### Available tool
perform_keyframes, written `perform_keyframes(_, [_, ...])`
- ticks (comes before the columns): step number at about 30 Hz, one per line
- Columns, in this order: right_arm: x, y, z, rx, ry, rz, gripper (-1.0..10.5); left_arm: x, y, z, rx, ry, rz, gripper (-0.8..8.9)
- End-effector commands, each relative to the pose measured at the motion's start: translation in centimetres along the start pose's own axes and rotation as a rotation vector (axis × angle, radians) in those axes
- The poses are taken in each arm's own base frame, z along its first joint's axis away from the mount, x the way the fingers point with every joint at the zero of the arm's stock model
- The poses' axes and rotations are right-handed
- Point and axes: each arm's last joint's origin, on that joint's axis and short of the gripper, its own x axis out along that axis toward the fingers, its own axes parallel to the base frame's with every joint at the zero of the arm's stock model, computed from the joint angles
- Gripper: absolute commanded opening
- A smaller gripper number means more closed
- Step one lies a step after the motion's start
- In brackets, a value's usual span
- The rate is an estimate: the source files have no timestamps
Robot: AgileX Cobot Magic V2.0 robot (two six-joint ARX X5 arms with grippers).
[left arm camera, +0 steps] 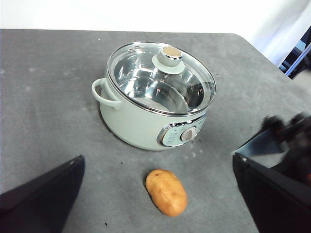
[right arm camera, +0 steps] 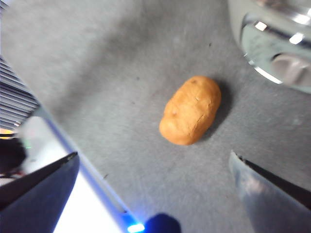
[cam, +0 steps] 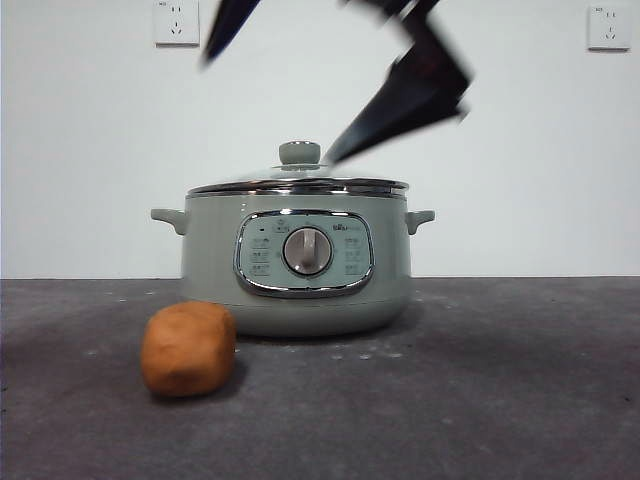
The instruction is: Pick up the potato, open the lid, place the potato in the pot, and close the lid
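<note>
The potato (cam: 189, 349) lies lower left on the table (cam: 500, 400), before the pot (cam: 297, 260), whose lid (cam: 298, 182) is on. The right gripper (right arm camera: 153, 165), jaws spread, hangs over it, probably lining up a grasp; the left gripper (left arm camera: 158, 167), also spread, waits.
</note>
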Motion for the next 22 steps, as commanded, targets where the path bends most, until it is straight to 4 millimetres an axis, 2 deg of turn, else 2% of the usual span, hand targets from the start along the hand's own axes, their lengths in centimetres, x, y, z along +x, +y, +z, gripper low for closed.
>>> perform_keyframes(1, [2.8, 0.2, -0.1, 0.032, 0.024, -0.030, 6.0, 0.0, 0.0, 0.1, 0.010, -0.002, -0.003, 5.42])
perform_keyframes(7, [7.2, 0.0, -0.1, 0.055, 0.071, -0.091, 6.0, 0.0, 0.0, 0.1, 0.010, -0.001, -0.003, 5.42])
perform_keyframes(16, [11.9, -0.2, 2.1, 0.046, 0.173, -0.189, 6.0, 0.0, -0.1, 0.1, 0.013, 0.001, -0.009, 5.42])
perform_keyframes(20, [13.9, -0.5, 1.6, 0.045, 0.216, -0.233, 5.9, 0.1, -0.1, 0.1, 0.016, 0.002, -0.010, 5.41])
perform_keyframes(21, [14.3, -0.6, 1.4, 0.047, 0.227, -0.237, 5.8, 0.1, -0.1, 0.1, 0.015, 0.002, -0.010, 5.39])
perform_keyframes(22, [14.5, -0.7, 1.3, 0.050, 0.230, -0.242, 5.2, 0.1, -0.1, 0.1, 0.014, 0.004, -0.010, 5.38])
